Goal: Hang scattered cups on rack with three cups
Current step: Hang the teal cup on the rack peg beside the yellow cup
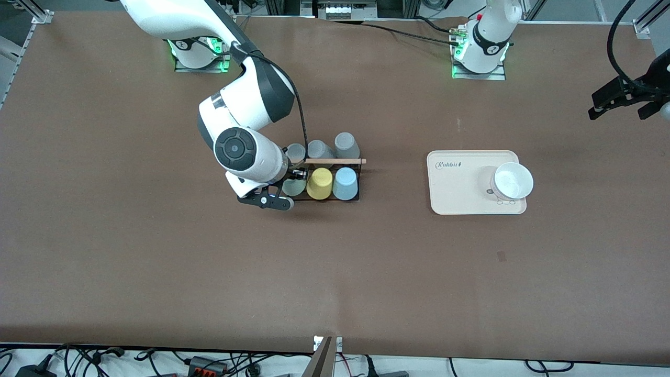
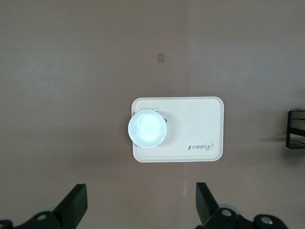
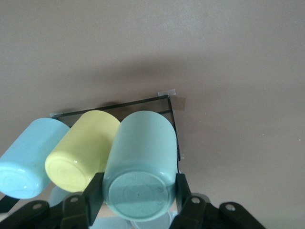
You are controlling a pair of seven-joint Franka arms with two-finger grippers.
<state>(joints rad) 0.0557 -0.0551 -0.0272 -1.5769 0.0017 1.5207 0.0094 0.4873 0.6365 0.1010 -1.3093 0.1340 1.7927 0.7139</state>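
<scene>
The right gripper [image 3: 139, 198] is closed on the mint green cup [image 3: 140, 164], one finger [image 3: 94, 193] on each side of the cup near its upturned base. The front view hides most of this grip under the arm's wrist; only part of the mint green cup [image 1: 293, 186] shows there, on the rack [image 1: 349, 200].

Directly beside the held cup, toward the left arm's end of the table, the yellow cup [image 3: 83, 150] sits inverted on the rack, and the light blue cup [image 3: 28, 157] is next after it. The right wrist view shows these three cups tilted and side by side. The front view shows three grey cups [image 1: 346, 144] on the rack's other row, farther from the front camera, and the wooden rod [image 1: 335, 161] between the two rows.

The left gripper [image 2: 138, 210] waits with its jaws wide apart and holding nothing. It hangs high over the table; the left wrist view shows a cream tray [image 2: 195, 131] with a white bowl [image 2: 147, 129] on it below.
</scene>
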